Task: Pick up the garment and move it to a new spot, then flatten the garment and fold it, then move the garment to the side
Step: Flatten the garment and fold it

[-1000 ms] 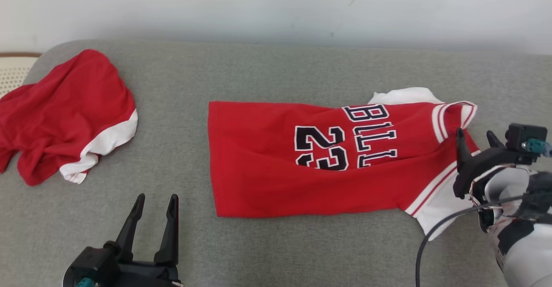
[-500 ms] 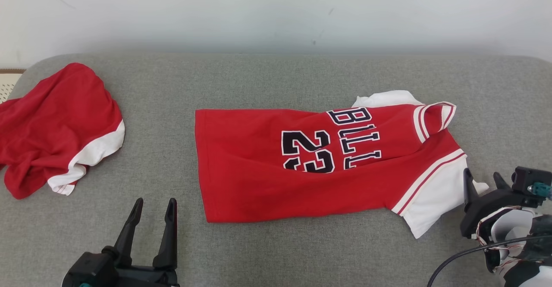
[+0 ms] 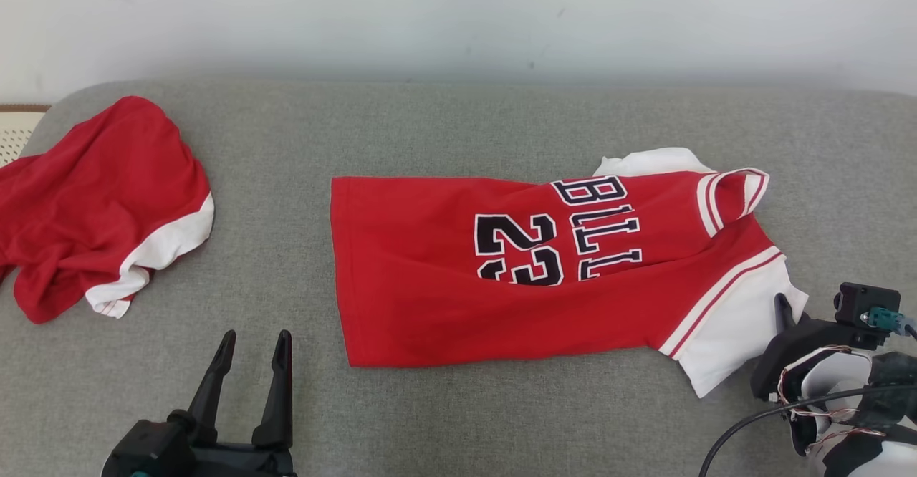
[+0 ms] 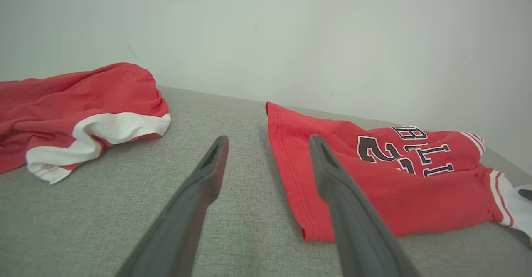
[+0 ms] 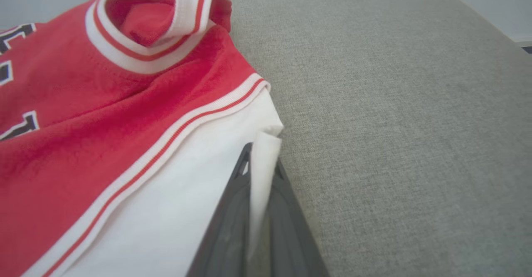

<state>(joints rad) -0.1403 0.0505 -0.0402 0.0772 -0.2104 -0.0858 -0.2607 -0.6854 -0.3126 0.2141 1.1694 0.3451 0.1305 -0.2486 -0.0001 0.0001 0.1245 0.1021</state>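
Between the pressed-together fingers of the right claw (image 5: pixel 262 164) sits a fold of the white sleeve (image 5: pixel 187 194), pinched right at the tips; that sleeve belongs to the red shirt (image 3: pixel 444 283), so this claw has hold of the shirt by one corner.

From that claw the rest of the shirt stretches away to its left across the grey couch (image 3: pixel 501 126). Its long axis runs side to side. The collar (image 3: pixel 731 194) lies just beyond the right claw and slightly left of it, and the hem (image 3: pixel 344 269) is at the far end, well apart from it. The shirt therefore points neck-first towards the robot's right, with the number and lettering face up.

The left claw (image 3: pixel 254 337) is spread and empty, hanging over bare couch. The near corner of the hem lies just ahead of it and to its right, not touching. It is much the nearer of the two to that end. A second red cloth (image 3: pixel 107 198) lies ahead of the left claw and to its left, well apart from the shirt.

With only the sleeve held, a lift or pull by the right claw would probably leave the body of the shirt trailing off to its left. The hem end looks like the left claw's to take, by reaching forward and rightwards.
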